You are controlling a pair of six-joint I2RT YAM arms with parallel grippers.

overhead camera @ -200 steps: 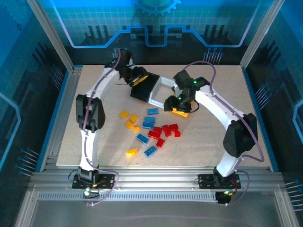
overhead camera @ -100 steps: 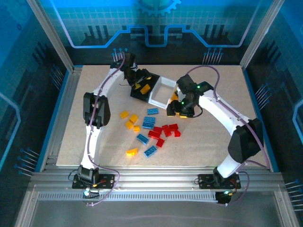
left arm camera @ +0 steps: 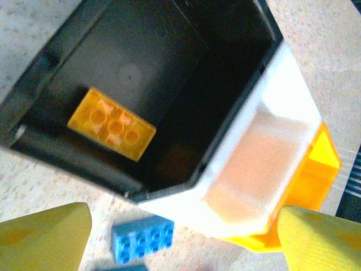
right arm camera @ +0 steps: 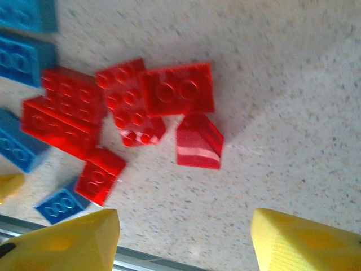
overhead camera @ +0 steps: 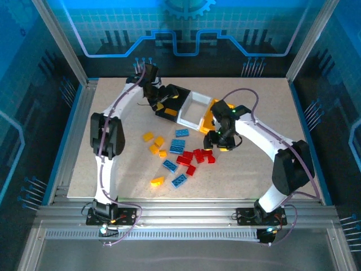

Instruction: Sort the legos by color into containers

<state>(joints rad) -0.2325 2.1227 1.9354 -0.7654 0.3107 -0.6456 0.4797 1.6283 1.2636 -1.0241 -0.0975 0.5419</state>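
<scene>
Red legos (right arm camera: 130,113) lie clustered on the table (right arm camera: 293,113), touching; the sloped brick (right arm camera: 198,141) at the cluster's 4 o'clock edge appears freest. Right gripper (right arm camera: 183,226) hovers above, jaws apart, empty. Advised: centre on that brick, descend straight. Left gripper (left arm camera: 183,217), jaws apart and empty, hangs over the black bin (left arm camera: 158,51), which contains one yellow brick (left arm camera: 111,124).

The left arm (overhead camera: 104,166) and the right arm (overhead camera: 265,135) are each built of slim white links joined by bulky black joint housings. A thin purple cable (overhead camera: 122,100) loops along each one, down to a black base plate (overhead camera: 113,214) at the near edge. A small green light (overhead camera: 230,111) glows near the right arm's wrist. The left gripper (left arm camera: 180,245) and right gripper (right arm camera: 186,243) carry blunt yellow fingers (left arm camera: 318,240).
</scene>
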